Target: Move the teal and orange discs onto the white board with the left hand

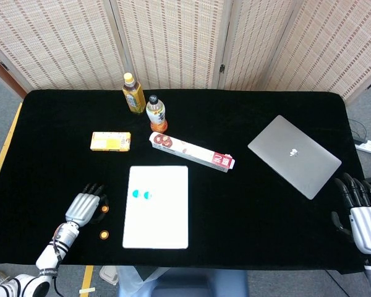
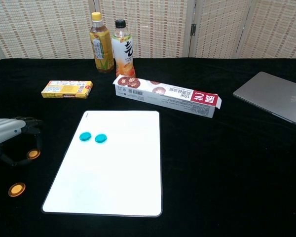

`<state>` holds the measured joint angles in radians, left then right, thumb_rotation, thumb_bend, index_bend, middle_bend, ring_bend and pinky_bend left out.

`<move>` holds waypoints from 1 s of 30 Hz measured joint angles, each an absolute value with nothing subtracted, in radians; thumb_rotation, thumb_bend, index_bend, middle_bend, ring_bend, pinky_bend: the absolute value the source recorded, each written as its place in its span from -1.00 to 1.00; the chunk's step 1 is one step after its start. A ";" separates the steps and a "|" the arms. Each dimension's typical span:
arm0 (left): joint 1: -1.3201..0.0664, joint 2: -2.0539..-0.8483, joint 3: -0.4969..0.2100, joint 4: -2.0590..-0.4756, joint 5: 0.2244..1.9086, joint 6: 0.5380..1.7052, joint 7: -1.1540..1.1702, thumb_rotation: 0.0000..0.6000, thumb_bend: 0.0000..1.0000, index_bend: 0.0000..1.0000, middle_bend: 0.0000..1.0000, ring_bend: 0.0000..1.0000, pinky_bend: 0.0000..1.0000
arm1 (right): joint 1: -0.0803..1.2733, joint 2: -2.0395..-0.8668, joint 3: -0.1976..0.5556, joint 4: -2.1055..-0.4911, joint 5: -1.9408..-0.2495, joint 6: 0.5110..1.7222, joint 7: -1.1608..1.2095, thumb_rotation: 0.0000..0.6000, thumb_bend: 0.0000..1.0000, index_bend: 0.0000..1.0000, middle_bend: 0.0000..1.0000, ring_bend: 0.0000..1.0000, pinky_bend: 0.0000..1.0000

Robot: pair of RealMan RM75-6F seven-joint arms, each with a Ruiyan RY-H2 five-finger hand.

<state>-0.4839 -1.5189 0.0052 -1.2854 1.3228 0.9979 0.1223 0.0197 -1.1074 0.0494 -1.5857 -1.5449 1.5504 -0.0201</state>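
Note:
Two teal discs [image 1: 135, 194] [image 1: 147, 195] lie side by side on the upper left of the white board [image 1: 156, 223]; the chest view shows them too [image 2: 85, 137] [image 2: 101, 138]. One orange disc [image 1: 104, 209] [image 2: 33, 154] lies on the black cloth left of the board, just at the fingertips of my left hand [image 1: 83, 208] [image 2: 7, 136]. The thumb and index finger reach around it from both sides; contact is unclear. A second orange disc [image 1: 103, 235] [image 2: 17, 189] lies nearer the front edge. My right hand [image 1: 362, 216] hovers with fingers spread at the table's right edge.
Behind the board lie a long red-and-white box [image 1: 191, 151] and a yellow box [image 1: 110, 141]. Two bottles [image 1: 133, 93] [image 1: 156, 114] stand at the back. A closed grey laptop [image 1: 294, 156] sits at the right.

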 measured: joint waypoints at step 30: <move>-0.593 -1.533 -0.051 -1.462 1.358 0.945 0.254 1.00 -0.15 0.04 -0.72 -0.98 -1.00 | 0.009 -1.116 0.048 -1.538 -1.532 1.552 0.034 1.00 -0.05 -1.00 -1.00 -1.00 -1.00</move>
